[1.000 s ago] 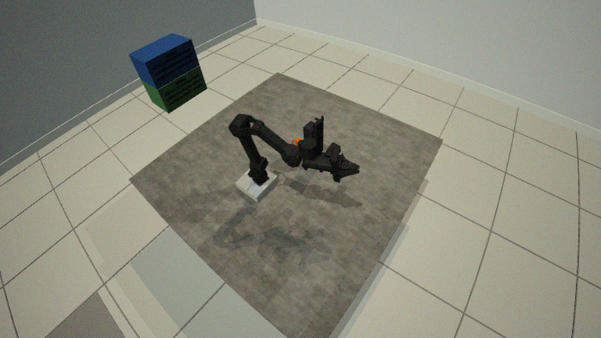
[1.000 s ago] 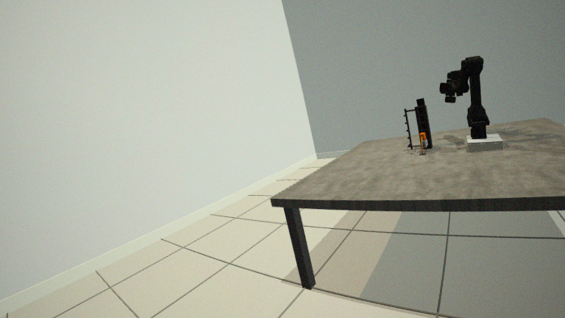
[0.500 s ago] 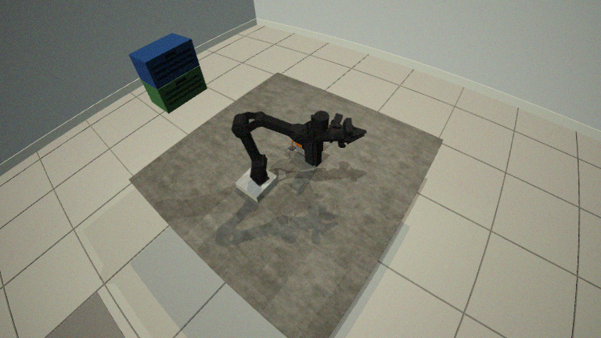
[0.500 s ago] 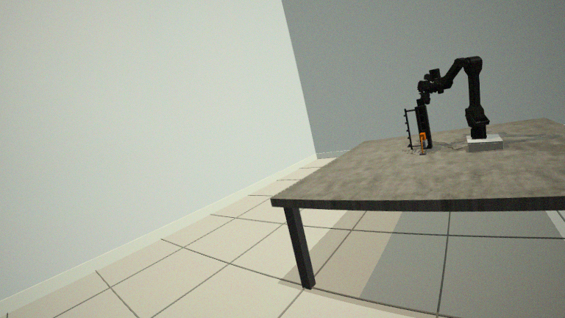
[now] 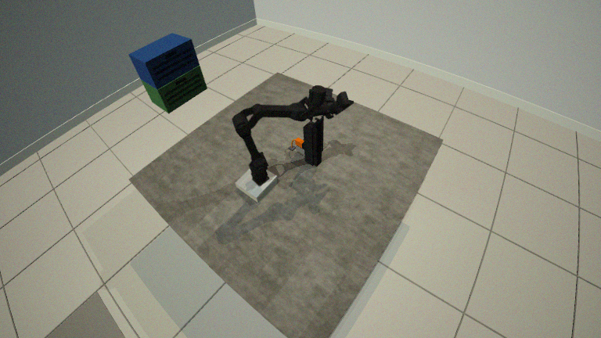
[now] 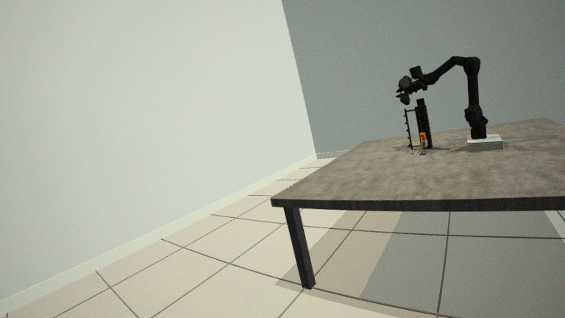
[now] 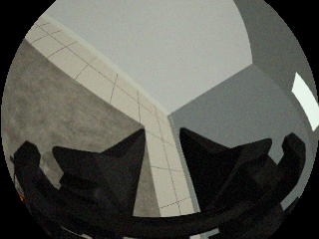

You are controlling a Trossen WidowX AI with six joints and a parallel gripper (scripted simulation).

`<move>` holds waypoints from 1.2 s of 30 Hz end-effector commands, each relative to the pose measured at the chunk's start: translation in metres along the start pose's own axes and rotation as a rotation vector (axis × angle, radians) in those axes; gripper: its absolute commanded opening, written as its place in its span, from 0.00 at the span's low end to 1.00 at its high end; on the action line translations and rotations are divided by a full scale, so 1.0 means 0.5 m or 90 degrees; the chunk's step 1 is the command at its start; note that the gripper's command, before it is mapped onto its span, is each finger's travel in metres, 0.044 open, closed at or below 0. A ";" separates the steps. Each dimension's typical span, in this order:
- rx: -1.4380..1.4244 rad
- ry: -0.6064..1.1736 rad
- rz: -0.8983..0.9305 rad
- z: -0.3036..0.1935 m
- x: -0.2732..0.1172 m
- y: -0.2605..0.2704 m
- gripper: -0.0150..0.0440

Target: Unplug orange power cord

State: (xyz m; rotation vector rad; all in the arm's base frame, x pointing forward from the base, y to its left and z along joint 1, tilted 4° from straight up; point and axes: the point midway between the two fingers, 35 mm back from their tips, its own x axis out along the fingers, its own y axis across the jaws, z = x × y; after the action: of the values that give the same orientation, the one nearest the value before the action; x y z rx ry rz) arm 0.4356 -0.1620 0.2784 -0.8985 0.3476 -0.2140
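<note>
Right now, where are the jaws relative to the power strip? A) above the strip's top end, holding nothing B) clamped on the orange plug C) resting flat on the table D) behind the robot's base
A: the gripper hangs above the upright power strip, while the orange plug sits untouched low on the strip.

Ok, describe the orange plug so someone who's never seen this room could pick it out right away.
Start at the grey-topped table and find the black arm on its white base. Just beyond the base a tall black power strip stands upright. The plug sits low on the strip's side that faces the arm's base, near the tabletop, and it is the only orange thing on the table.
</note>
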 end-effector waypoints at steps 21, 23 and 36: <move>-0.314 0.034 0.597 0.076 -0.179 0.479 0.53; -0.381 0.049 0.683 0.048 -0.219 0.517 0.53; -0.549 0.077 0.932 -0.024 -0.343 0.578 0.53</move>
State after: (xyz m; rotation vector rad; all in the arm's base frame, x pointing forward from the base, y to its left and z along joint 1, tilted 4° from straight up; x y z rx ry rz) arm 0.2885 0.0586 0.0776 -1.2339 1.1513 1.2814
